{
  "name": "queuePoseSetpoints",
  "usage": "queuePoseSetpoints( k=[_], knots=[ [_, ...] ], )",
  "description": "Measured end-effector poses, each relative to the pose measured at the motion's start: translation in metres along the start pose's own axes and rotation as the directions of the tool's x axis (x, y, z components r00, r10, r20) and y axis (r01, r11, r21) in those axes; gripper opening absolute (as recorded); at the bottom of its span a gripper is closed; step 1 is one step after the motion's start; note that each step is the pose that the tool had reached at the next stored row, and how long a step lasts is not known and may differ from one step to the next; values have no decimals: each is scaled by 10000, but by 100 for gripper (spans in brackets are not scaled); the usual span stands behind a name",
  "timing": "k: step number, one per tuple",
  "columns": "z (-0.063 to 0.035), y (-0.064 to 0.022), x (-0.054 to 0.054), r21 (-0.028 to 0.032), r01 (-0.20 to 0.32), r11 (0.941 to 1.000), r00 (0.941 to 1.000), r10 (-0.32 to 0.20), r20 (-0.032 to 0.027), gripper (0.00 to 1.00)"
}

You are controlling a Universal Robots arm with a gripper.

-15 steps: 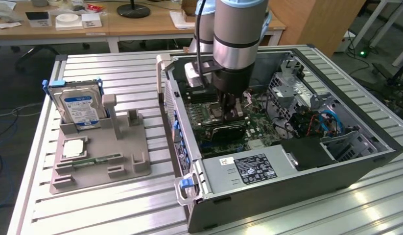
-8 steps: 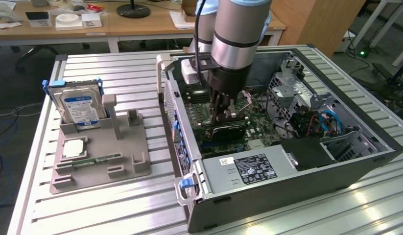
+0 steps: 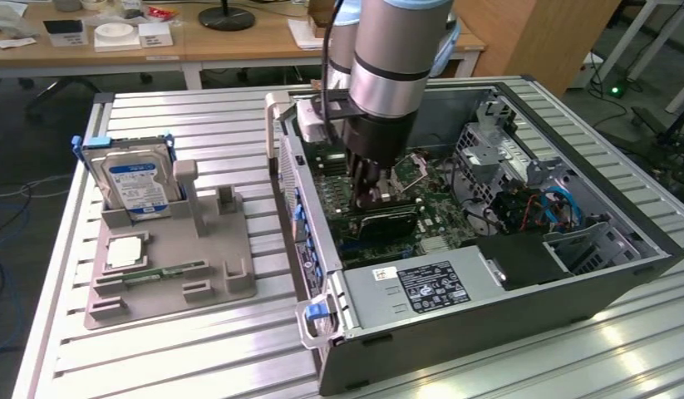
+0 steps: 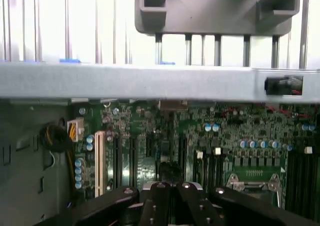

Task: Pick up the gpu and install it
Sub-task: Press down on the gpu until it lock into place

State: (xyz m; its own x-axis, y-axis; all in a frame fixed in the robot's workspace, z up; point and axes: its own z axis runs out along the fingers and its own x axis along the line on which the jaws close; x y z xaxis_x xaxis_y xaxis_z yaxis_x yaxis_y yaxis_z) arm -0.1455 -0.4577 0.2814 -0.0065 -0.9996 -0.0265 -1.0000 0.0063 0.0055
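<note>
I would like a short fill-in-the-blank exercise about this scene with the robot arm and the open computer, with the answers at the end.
1. The gripper is lowered inside the open computer ____.
2. The silver hard drive stands upright in the grey ____ beside the computer.
3. Below the gripper lies the green ____, seen in the wrist view too.
4. The gripper's fingers are ____.

Answers: case; holder; motherboard; shut

No text legible anywhere. Hard drive [image 3: 135, 184], upright in grey holder [image 3: 169, 264] beside the case [image 3: 486, 249]: blue-white label, print too small to read. Power supply [image 3: 425, 289] at near end of the case: black-white label with rows of marks and symbols, unreadable. Motherboard [image 4: 210, 141] inside the case: white markings, none readable.
</note>
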Motion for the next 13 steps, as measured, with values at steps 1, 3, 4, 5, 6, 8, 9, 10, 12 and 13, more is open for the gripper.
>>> queuePoseSetpoints(
  k=[1,3,4,5,6,8,9,10,12,13],
  knots=[
    [0,35,0,-1,1,10000,10000,-1,0,11],
    [0,104,0,0,7,10000,10000,-7,-1,11],
    [0,129,-1,0,8,10000,10000,-8,-3,11],
    [-2,147,-1,0,10,10000,10000,-10,-8,11],
    [-5,162,-2,-1,11,10000,10000,-11,-14,11],
    [-18,196,-5,-1,12,10000,10000,-12,-16,11],
    [-30,209,-7,-1,12,10000,10000,-12,-16,11],
    [-46,222,-9,1,12,10000,10000,-12,-15,11],
    [-103,237,-13,-1,13,10000,10000,-13,-18,11],
    [-124,239,-14,0,13,10000,10000,-13,-16,11]
  ],
)
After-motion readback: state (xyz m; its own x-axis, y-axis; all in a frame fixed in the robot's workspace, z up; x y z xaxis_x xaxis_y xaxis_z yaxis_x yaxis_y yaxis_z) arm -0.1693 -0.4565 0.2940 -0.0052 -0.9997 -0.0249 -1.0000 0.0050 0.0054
